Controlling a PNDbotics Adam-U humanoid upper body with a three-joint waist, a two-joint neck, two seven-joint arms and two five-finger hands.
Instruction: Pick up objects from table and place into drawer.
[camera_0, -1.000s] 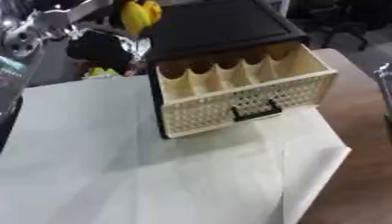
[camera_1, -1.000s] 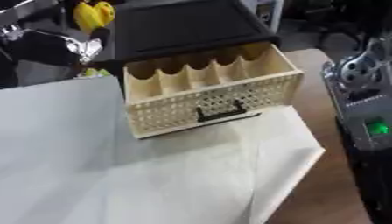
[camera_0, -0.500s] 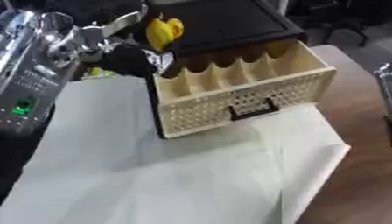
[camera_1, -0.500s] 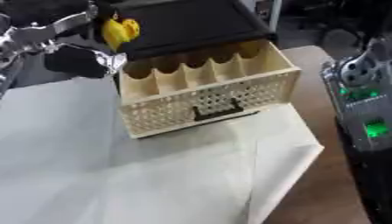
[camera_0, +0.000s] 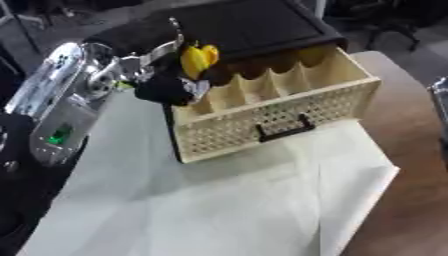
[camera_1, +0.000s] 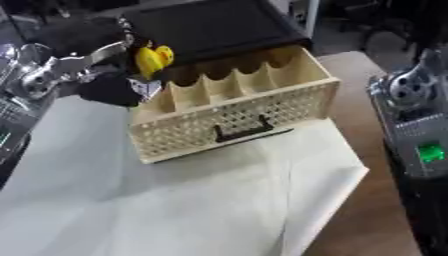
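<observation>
- left hand (camera_0: 171, 82) holds a yellow toy (camera_0: 198, 58), fingers blurred; open drawer (camera_0: 280, 107) just below it
- right hand itself out of view; only its arm (camera_1: 416, 130) shows

The left robot hand (camera_0: 171, 75) reached in from the left, fingers open around a yellow toy, while the right forearm (camera_1: 420, 135) hung at the right edge.
</observation>
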